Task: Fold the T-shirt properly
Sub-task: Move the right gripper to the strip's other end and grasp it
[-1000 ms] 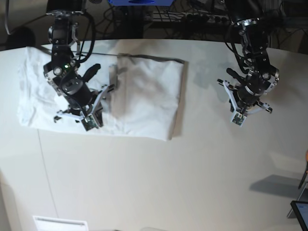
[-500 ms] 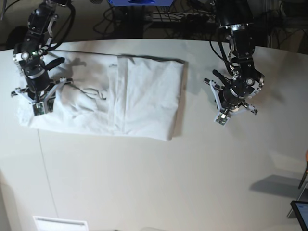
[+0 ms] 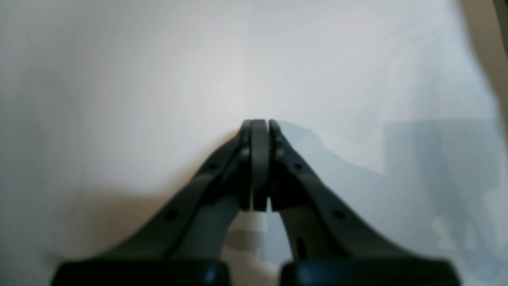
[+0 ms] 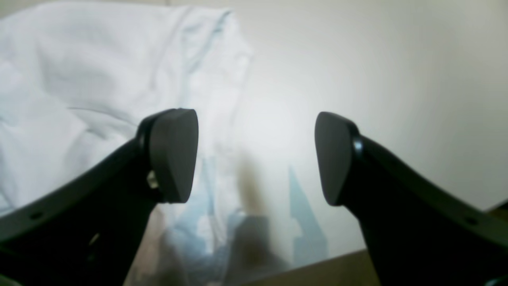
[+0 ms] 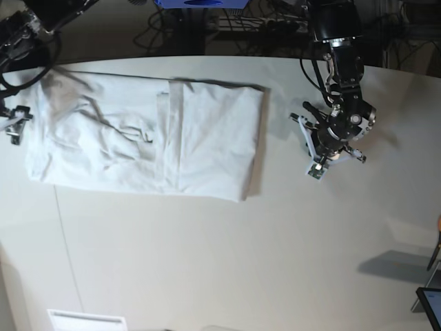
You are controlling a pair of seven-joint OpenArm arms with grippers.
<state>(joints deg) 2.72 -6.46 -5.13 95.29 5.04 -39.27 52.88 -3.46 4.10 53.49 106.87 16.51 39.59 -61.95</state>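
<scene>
The white T-shirt (image 5: pixel 145 134) lies on the table as a wide, wrinkled rectangle, with a flatter folded panel on its right part. My right gripper (image 5: pixel 11 123) sits at the view's far left edge, just off the shirt's left end, partly cut off. In the right wrist view it (image 4: pixel 256 155) is open with nothing between its fingers. The T-shirt (image 4: pixel 79 75) lies to its left and under the left finger. My left gripper (image 5: pixel 329 148) hangs over bare table right of the shirt. In the left wrist view it (image 3: pixel 260 124) is shut and empty over a blurred pale surface.
A small white paper label (image 5: pixel 86 321) lies at the table's front left edge. Cables and dark equipment (image 5: pixel 262 24) run behind the rear edge. A dark object (image 5: pixel 431 300) pokes in at the lower right corner.
My right gripper has let go of the shirt, opened, and pulled back left to the table's edge. The left half of the shirt now lies spread. My left arm shifted slightly.
</scene>
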